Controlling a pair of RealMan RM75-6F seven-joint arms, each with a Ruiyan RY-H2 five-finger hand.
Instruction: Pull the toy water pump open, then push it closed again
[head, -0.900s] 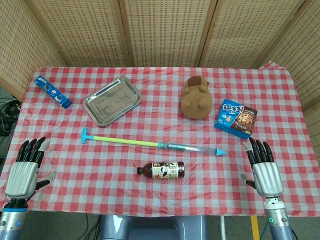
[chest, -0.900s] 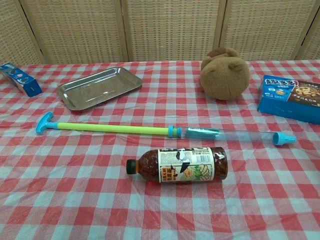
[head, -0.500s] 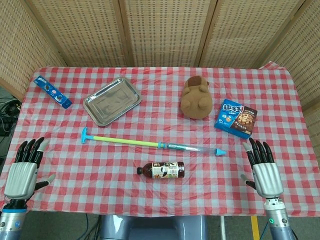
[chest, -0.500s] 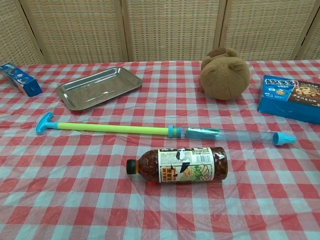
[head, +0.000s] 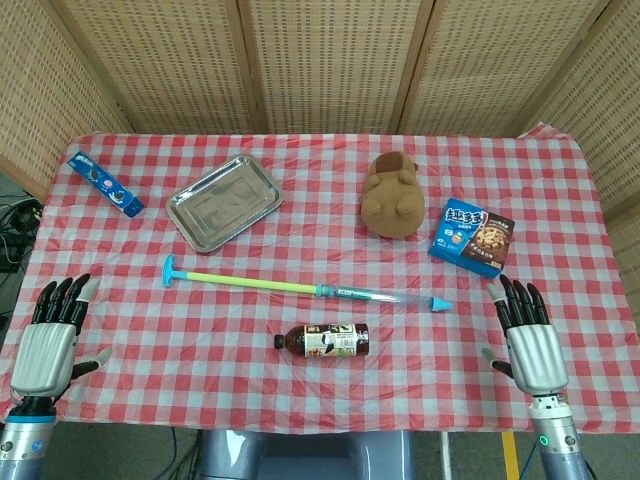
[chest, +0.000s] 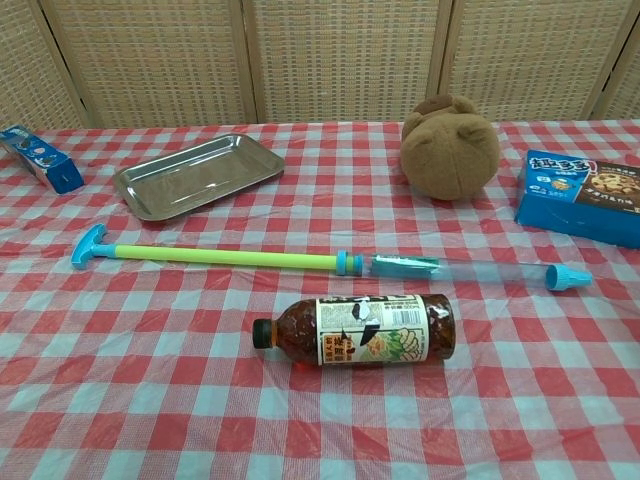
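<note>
The toy water pump (head: 300, 287) (chest: 320, 262) lies across the middle of the checkered table, pulled out long. Its blue T-handle (head: 170, 270) (chest: 88, 245) and yellow-green rod point left; the clear barrel with a blue nozzle (head: 440, 303) (chest: 568, 277) points right. My left hand (head: 48, 340) hovers open at the table's front left corner, far from the handle. My right hand (head: 528, 335) is open at the front right edge, a little right of the nozzle. Neither hand touches anything, and neither shows in the chest view.
A tea bottle (head: 323, 340) (chest: 358, 328) lies just in front of the pump. Behind it are a steel tray (head: 223, 203) (chest: 195, 175), a brown plush toy (head: 392, 195) (chest: 450, 146), a blue cookie box (head: 471, 238) (chest: 582, 197) and a blue biscuit pack (head: 104, 184) (chest: 40, 158).
Both hands stayed still at the table's front edge. The pump and the other objects have not moved.
</note>
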